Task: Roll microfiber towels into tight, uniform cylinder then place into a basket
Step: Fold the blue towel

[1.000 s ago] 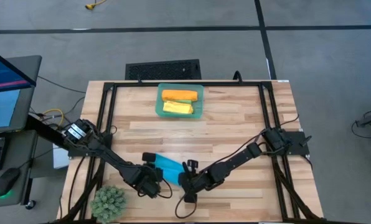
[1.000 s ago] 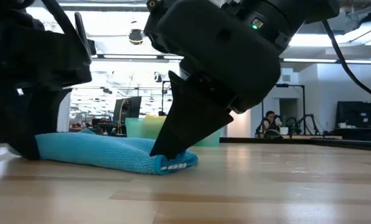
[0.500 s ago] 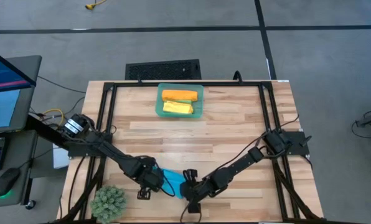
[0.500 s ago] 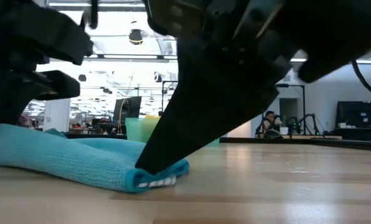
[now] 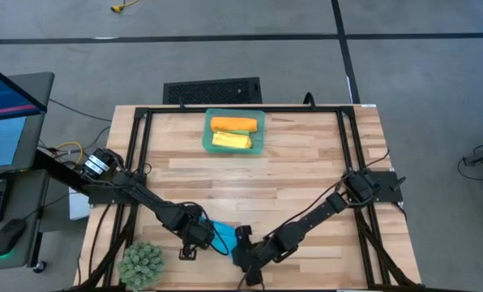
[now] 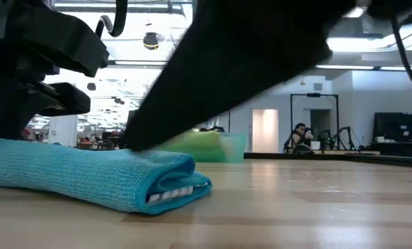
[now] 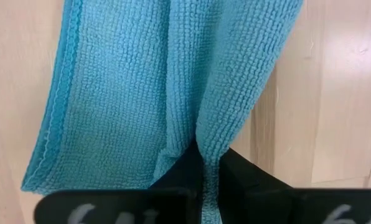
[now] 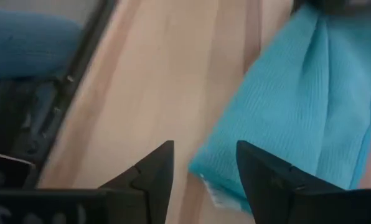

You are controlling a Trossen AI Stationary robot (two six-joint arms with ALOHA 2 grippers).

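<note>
Nearest to you, at the near edge of the tabletop (image 5: 306,174) and a little left of its middle, lies the bright blue towel (image 6: 102,176). It is folded over into a flat, loose bundle rather than a tight cylinder: from table height you can see two or three layers curling around at its right end, with a small white label peeking out of the fold. In the overhead picture only a small patch of it (image 5: 222,236) shows between the two arms.

Your left gripper (image 5: 198,236) sits at the towel's left end with its jaws clenched on a pinch of the blue cloth; the left wrist view shows the fabric (image 7: 173,87) gathered into a ridge that runs straight down between the two dark fingers (image 7: 248,180).

Your right gripper (image 5: 243,246) is just beside the towel's right end, low over the tabletop. Its jaws are released and stand apart, and nothing is held in them; the right wrist view shows the towel's corner reaching into the gap, with bare wood beside it.

Toward the far edge of the tabletop, well apart from both arms, stands the teal-green basket (image 5: 234,148). Inside it lie an orange rolled towel (image 5: 233,124) on the far side and a yellow one (image 5: 231,140) just beside it on the near side.
</note>
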